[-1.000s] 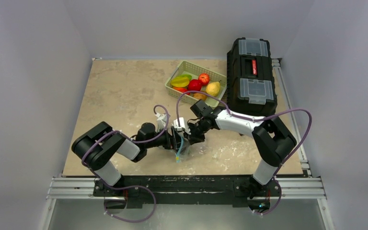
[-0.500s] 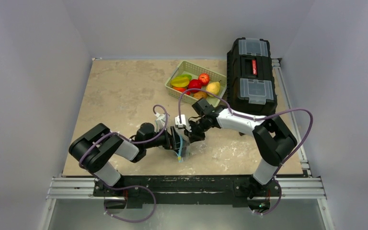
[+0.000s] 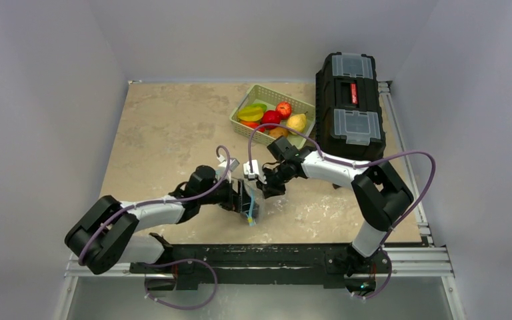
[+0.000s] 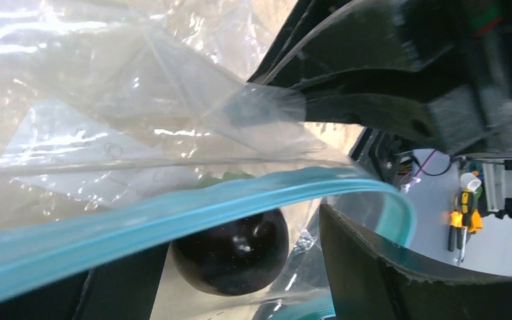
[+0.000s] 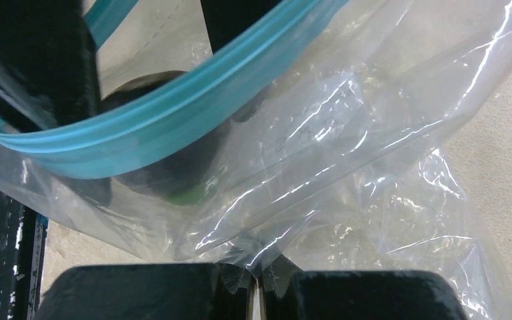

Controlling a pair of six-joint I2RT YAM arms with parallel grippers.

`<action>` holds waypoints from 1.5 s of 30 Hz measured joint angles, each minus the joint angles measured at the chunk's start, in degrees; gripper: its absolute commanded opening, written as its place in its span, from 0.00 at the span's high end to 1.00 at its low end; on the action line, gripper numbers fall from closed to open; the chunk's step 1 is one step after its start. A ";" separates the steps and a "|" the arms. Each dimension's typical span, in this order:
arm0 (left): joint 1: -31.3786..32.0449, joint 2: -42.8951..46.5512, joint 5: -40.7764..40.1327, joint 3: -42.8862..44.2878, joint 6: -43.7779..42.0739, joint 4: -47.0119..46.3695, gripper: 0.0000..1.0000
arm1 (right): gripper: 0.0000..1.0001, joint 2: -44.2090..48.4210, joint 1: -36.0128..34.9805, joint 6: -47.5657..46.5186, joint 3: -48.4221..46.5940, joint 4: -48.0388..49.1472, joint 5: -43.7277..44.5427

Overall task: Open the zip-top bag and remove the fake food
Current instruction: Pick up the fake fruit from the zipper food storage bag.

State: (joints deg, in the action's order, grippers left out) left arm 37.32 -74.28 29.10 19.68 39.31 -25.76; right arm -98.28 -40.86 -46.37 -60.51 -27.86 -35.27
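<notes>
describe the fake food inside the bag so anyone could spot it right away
Near the front edge of the beige stone-patterned table is a clear crinkly plastic zip-top bag with a teal-blue strip. Inside sits a glossy, near-black purple round plastic fruit. Unlike the red, yellow and orange pieces in the pale green basket, it is dark and bagged.

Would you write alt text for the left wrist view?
A clear zip-top bag fills the frame, its teal zip strip crossing diagonally. A glossy dark purple fake fruit shows through the plastic beneath the strip.
</notes>
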 measured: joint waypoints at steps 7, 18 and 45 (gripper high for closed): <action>2.14 -5.55 -0.98 2.62 -1.49 5.25 0.21 | 1.00 0.00 0.00 -0.20 0.00 -0.11 0.02; 3.98 -5.01 -4.59 4.46 -2.69 9.38 0.92 | 1.00 0.00 0.00 -0.28 0.00 -0.42 0.07; 3.93 36.68 -17.66 0.98 -5.01 37.57 1.00 | 1.00 5.57 4.70 -6.75 1.70 -2.21 5.86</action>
State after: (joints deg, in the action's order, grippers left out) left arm 41.25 -37.60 11.44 20.67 34.30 11.81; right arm -92.71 -36.16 -53.12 -58.81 -30.06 -29.41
